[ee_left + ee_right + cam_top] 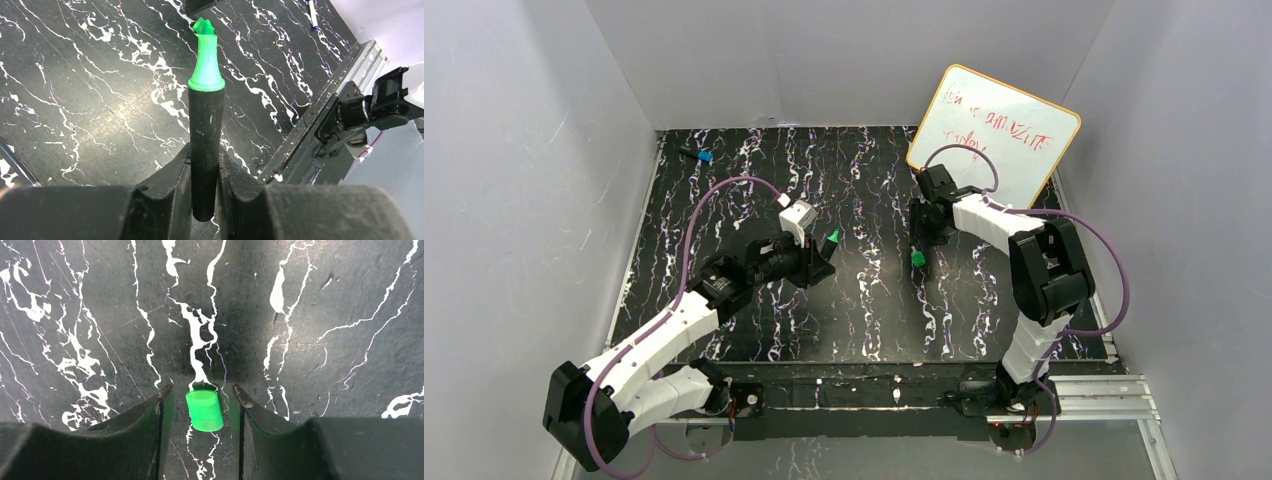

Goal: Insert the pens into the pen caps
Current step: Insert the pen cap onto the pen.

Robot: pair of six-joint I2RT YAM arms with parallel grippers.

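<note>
Record left claw point(205, 157) clamped on black marker point(206, 120): both fingers pressed against the lower barrel, butt end poking out behind the grip. Note green tip point(205, 65) bare, pointing away from the claw, out over the surface point(325, 315). Place this pair left of centre in the top view.

Record right claw point(201, 390) standing apart, 1 finger on each side of green cap point(204, 411). See a strip of surface on both sides of the cap; no contact with either finger. Note cap resting on the black, white-veined surface, right of centre, well apart from the marker tip. Cannot tell which way its open end faces.

Log whiteboard point(994, 135) leaning at the far right corner behind the right arm, with red writing on it. Log blue cap point(705, 156) near the far left edge, well apart from both claws. Spot slim white pen point(312, 12) near an edge of the surface in the left wrist view; too small for detail.
</note>
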